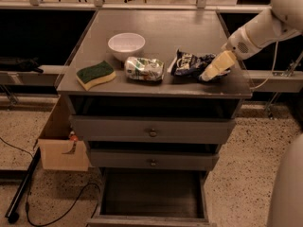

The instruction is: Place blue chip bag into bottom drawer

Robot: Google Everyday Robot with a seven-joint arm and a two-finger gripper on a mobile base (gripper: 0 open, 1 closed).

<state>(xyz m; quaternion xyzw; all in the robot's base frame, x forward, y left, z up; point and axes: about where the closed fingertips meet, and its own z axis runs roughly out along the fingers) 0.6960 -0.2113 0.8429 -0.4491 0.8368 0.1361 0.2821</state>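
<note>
The blue chip bag [191,64] lies wrinkled on the right side of the grey cabinet top [161,30]. My gripper [211,70] reaches in from the right on a white arm and sits over the bag's right end, low at the tabletop. Whether it touches the bag I cannot tell. The bottom drawer [151,193] is pulled out at the cabinet's foot, its dark interior showing nothing inside.
A green-and-white packet [144,68], a white bowl [126,45] and a green-and-yellow sponge [96,74] sit left of the bag. Two shallower drawers with knobs [152,132] are above the bottom one. A cardboard box [61,145] and a cable [52,207] are on the floor at the left.
</note>
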